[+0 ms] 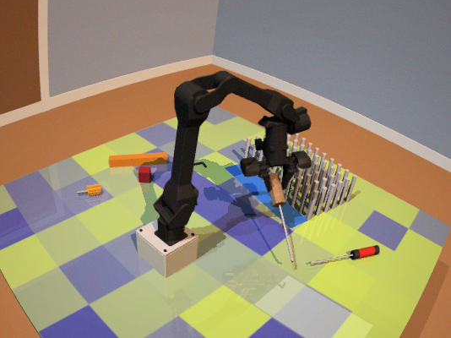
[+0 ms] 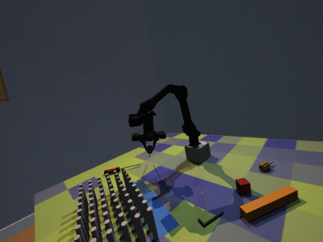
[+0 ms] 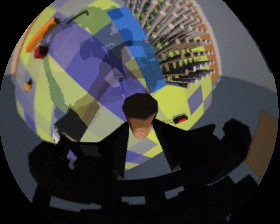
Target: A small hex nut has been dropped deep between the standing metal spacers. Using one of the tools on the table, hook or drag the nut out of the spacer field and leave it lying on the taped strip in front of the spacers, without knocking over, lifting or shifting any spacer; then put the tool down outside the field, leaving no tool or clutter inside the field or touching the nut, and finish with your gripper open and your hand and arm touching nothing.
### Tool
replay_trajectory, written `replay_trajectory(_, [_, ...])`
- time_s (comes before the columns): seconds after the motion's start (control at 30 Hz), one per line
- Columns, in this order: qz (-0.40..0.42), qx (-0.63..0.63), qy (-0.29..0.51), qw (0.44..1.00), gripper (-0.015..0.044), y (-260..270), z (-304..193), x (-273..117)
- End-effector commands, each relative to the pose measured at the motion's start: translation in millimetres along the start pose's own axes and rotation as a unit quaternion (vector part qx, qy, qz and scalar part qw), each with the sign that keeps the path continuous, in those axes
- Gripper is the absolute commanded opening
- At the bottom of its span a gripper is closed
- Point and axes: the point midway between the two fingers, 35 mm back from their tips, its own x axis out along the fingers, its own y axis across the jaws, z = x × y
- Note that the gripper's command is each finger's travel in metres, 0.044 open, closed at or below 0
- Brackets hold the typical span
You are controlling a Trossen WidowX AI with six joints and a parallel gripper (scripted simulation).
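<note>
The end effector [image 1: 279, 183] [image 2: 149, 150] [image 3: 140, 122] is clenched on the wooden handle [image 1: 276, 193] [image 2: 149, 149] [image 3: 140, 109] of a long tool, pointing downward above the tabletop [image 1: 228, 306] [image 2: 305, 176] [image 3: 57, 85]. The tool's thin metal shaft [image 1: 285, 231] runs out from the handle, away from the fingers; in the top view it slants toward the near side, its tip held off the surface and outside the spacer field.

The blue taped strip [image 1: 296, 217] [image 2: 161, 214] [image 3: 150, 65] lies below and beside the end effector, along the front of the upright metal spacers [image 1: 311, 206] [image 2: 151, 222]. The hex nut cannot be made out with certainty, so its place relative to the fingers cannot be told. A small pale spot [image 3: 145, 41] shows at the strip's spacer-side edge in the wrist view, too small to identify.

A red-and-black screwdriver [image 1: 366, 252] [image 2: 112, 170] [image 3: 180, 119] lies outside the field, near the strip's end. Farther off are the arm's pale base [image 1: 166, 264] [image 2: 198, 156] and a black angled key [image 1: 202, 164] [image 2: 205, 224] [image 3: 78, 17]. Beyond the key are a red block [image 1: 144, 174] [image 2: 243, 186] [image 3: 41, 51], an orange bar [image 1: 138, 160] [image 2: 269, 203] [image 3: 42, 34] and, well apart, a small orange-handled piece [image 1: 94, 190] [image 2: 265, 166] [image 3: 28, 86].
</note>
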Motion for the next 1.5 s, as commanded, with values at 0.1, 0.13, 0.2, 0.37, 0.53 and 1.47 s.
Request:
replay_trajectory(0.1, [-0.013, 0.105, -0.010, 0.994, 0.0000, -20, -18, -1])
replay_trajectory(0.13, [-0.018, 0.120, -0.010, 0.993, 0.0000, -24, -22, -1])
replay_trajectory(0.2, [-0.014, 0.150, -0.013, 0.988, 0.0000, -28, -27, -1])
replay_trajectory(0.37, [-0.001, 0.223, -0.021, 0.975, 0.0000, -36, -41, 1])
replay_trajectory(0.53, [0.014, 0.303, -0.030, 0.952, 0.0000, -45, -57, 3])
replay_trajectory(1.47, [0.091, 0.692, -0.072, 0.713, 0.0000, -78, -166, 12])
